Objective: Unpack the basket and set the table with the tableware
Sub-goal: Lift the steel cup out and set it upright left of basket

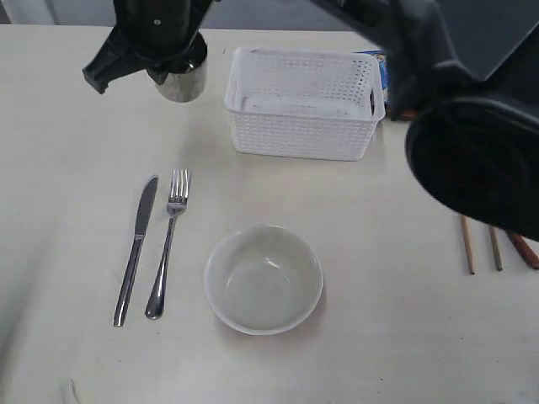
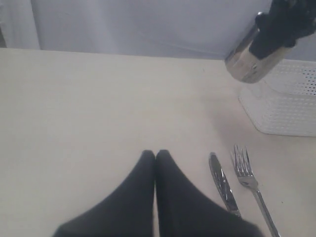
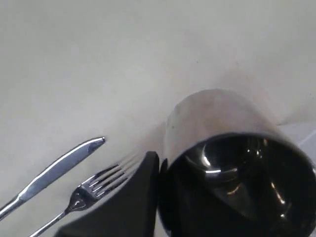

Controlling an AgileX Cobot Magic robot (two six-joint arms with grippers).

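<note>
My right gripper [image 1: 173, 50] reaches across to the far left and is shut on the rim of the steel cup [image 1: 181, 82], one finger inside it and one outside [image 3: 159, 160]. The cup [image 2: 249, 61] hangs tilted above the table [image 1: 379, 337], left of the white basket [image 1: 303, 103]. The knife [image 1: 136, 248] and fork [image 1: 167, 244] lie side by side, with the pale bowl [image 1: 264, 278] to their right. The chopsticks [image 1: 467, 244] and the dark red spoon [image 1: 524, 250] lie at the right edge. My left gripper [image 2: 155, 154] is shut on nothing, over bare table near the knife [image 2: 223, 185]. No brown plate shows.
A blue chip bag [image 1: 381, 71] peeks out behind the basket's right corner. The right arm's dark bulk [image 1: 476, 160] covers the upper right of the exterior view. The basket's perforated wall [image 2: 289, 101] stands close beyond the fork [image 2: 249, 177].
</note>
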